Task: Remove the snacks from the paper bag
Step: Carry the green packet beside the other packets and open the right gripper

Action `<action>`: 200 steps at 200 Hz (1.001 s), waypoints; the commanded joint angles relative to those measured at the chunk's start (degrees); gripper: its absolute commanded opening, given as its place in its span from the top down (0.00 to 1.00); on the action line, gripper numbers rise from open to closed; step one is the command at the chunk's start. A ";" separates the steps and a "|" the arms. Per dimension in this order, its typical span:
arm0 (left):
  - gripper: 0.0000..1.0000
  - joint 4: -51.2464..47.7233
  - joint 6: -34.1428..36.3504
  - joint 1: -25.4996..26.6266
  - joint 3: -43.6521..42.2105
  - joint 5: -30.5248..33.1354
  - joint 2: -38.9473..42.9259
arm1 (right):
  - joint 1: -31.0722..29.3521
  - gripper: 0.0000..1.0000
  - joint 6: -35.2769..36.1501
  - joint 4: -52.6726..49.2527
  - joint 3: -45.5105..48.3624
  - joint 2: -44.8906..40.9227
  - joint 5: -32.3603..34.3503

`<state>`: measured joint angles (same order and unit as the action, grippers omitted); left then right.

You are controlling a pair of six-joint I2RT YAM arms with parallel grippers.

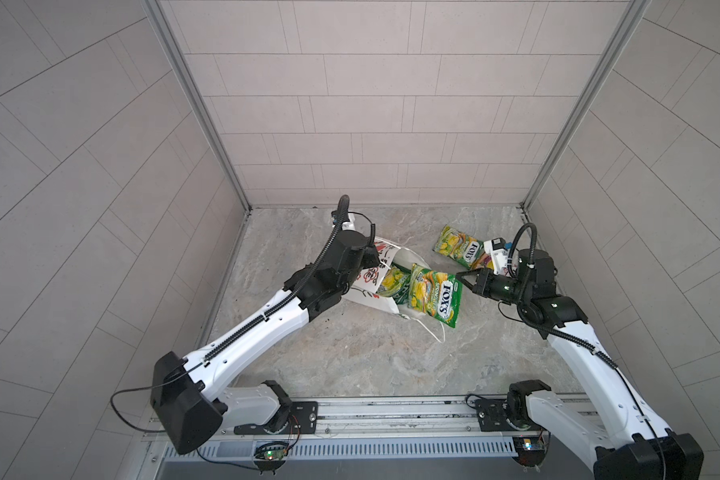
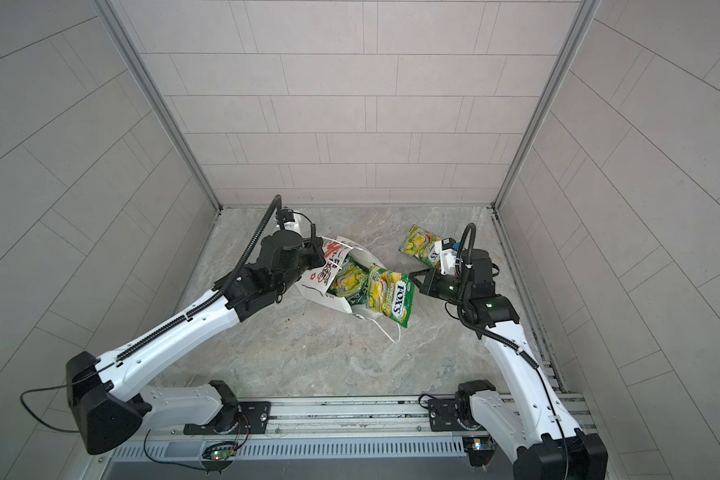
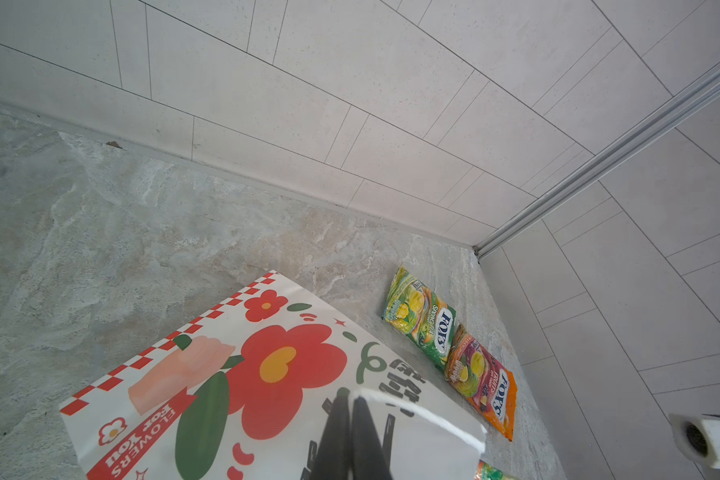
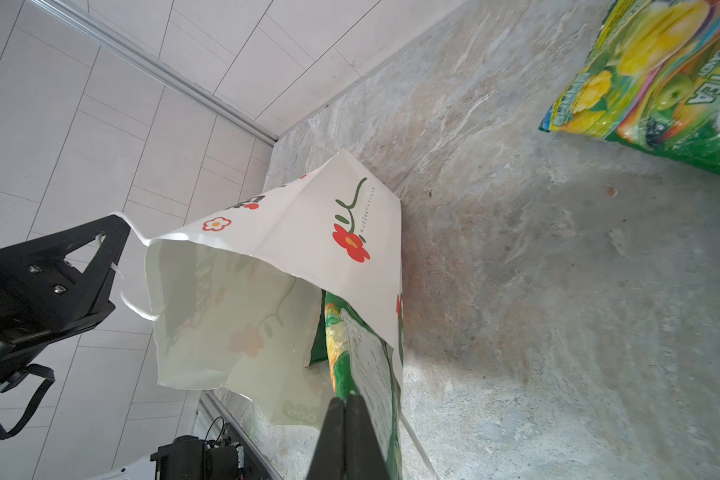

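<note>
Green FOX'S packet point(image 1: 433, 297) is right at the paper bag's point(image 1: 364, 284) mouth. Its long axis runs left-to-right, toward the right arm point(image 1: 574, 349), whose jaws are pinched shut on its far corner. The mouth faces that arm, so I'd guess a straight pull rightward clears it. Left arm's point(image 1: 246, 332) jaws are clamped on the bag's handle. Another green packet point(image 1: 391, 282) sits inside. Further back, a second FOX'S packet point(image 1: 458, 245) lies out on the surface point(image 1: 350, 361).

- paper bag point(image 4: 292, 216): matt white printed paper, creased
- FOX'S packet point(image 1: 435, 297): glossy plastic film, crinkled
- table point(image 1: 350, 357): smooth stone-look top
- walls point(image 1: 391, 104): matt tile-look panels
</note>
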<state>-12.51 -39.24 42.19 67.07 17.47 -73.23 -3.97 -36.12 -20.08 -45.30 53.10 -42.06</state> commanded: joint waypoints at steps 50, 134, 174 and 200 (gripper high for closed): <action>1.00 -1.21 6.00 -0.11 4.76 9.05 -4.24 | 2.89 1.00 4.55 -3.25 -4.03 0.20 8.07; 1.00 -0.51 8.44 -0.10 3.71 9.90 -6.25 | 10.39 1.00 -0.33 13.43 -1.99 12.12 9.55; 1.00 -0.41 9.14 -0.16 2.28 8.17 -4.12 | 14.02 1.00 -0.78 16.22 -0.39 15.72 7.94; 1.00 -1.48 9.58 -0.10 2.17 6.78 -2.78 | 15.73 1.00 -1.06 17.61 1.23 19.96 7.20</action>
<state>-12.86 -30.98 42.19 69.91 24.43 -78.67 10.39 -36.42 -5.89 -45.84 70.04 -33.95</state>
